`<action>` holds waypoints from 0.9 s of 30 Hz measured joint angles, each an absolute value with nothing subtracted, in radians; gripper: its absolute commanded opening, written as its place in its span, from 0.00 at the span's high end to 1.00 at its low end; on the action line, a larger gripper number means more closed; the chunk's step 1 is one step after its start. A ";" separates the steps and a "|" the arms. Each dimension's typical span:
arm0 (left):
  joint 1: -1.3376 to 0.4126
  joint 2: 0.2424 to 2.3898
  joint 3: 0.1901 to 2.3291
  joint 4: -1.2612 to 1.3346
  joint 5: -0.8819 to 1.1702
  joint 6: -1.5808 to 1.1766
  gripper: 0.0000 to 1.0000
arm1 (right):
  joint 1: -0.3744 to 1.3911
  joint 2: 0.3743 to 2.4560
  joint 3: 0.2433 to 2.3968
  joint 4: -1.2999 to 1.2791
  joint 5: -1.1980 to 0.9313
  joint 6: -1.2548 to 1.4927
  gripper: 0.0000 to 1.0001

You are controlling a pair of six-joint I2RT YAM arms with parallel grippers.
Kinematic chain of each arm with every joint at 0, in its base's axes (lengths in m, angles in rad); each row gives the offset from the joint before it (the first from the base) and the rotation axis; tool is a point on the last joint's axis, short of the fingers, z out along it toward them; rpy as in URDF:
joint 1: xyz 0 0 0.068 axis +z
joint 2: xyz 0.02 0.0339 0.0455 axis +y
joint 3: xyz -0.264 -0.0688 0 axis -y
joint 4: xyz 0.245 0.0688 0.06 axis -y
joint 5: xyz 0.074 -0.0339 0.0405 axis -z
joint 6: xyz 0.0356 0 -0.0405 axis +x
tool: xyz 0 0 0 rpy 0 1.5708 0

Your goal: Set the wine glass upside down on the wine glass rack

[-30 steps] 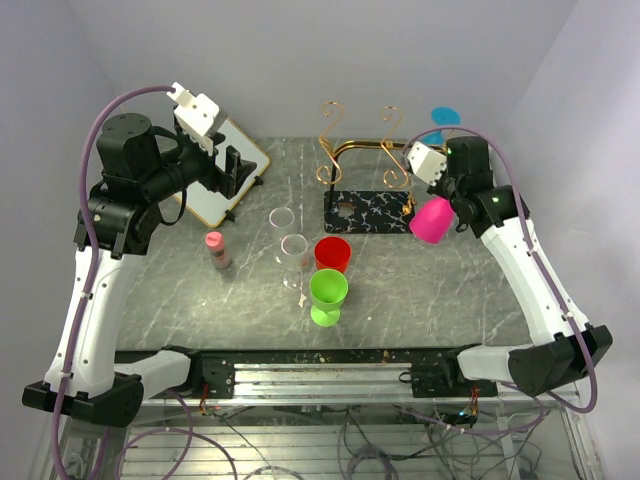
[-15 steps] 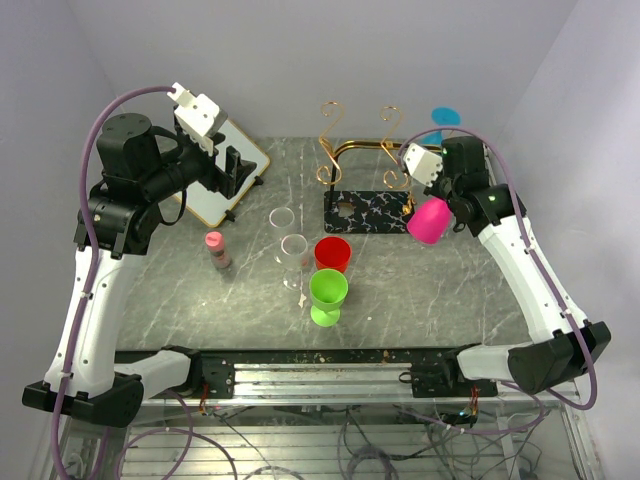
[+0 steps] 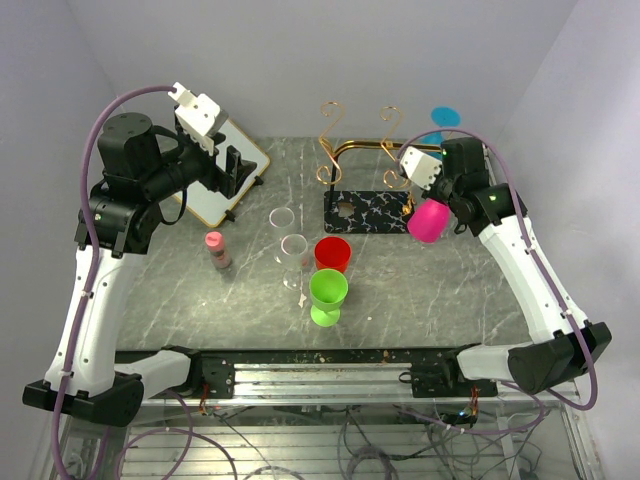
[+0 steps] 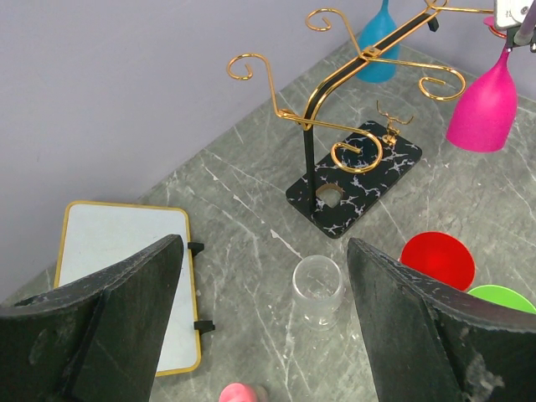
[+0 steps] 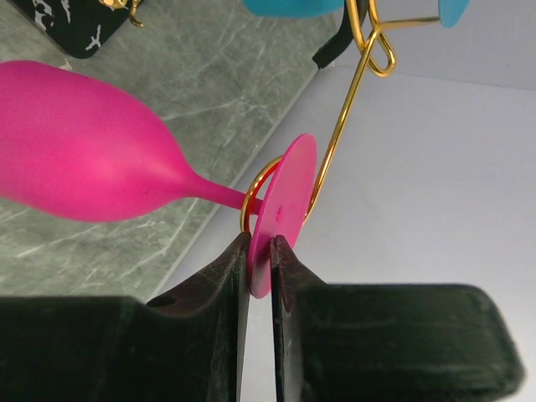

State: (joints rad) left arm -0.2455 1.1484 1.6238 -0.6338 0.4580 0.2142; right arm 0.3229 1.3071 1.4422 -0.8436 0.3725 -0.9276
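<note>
My right gripper [image 5: 260, 248] is shut on the foot of a pink wine glass [image 5: 84, 159], which hangs bowl-down at the right end of the gold wire rack [image 3: 352, 150]. In the right wrist view the stem sits inside a gold scroll loop [image 5: 251, 197] of the rack. The pink glass [image 3: 429, 220] hangs beside the rack's black veined base [image 3: 368, 212]. A blue glass [image 4: 378, 48] hangs on the far arm. My left gripper [image 4: 264, 285] is open, high above the table's left side, over a white board.
A white gold-edged board [image 3: 222, 170] lies at the back left. A clear glass [image 3: 282, 220], another clear glass [image 3: 295, 250], a red cup [image 3: 332, 254], a green glass [image 3: 327, 292] and a small pink-topped bottle [image 3: 216, 250] stand mid-table.
My right gripper has carried the pink glass slightly left and to the front, closer to the rack's right scroll. The left arm has not moved.
</note>
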 measured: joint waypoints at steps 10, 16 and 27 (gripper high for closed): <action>-0.245 1.148 1.624 -0.634 0.458 0.221 0.10 | 0.323 1.307 1.448 -0.855 0.337 -0.920 0.82; -0.245 1.148 1.624 -0.634 0.458 0.223 0.10 | 0.323 1.307 1.453 -0.867 0.319 -0.913 0.78; -0.245 1.148 1.624 -0.634 0.458 0.229 0.10 | 0.323 1.307 1.455 -0.886 0.301 -0.901 0.69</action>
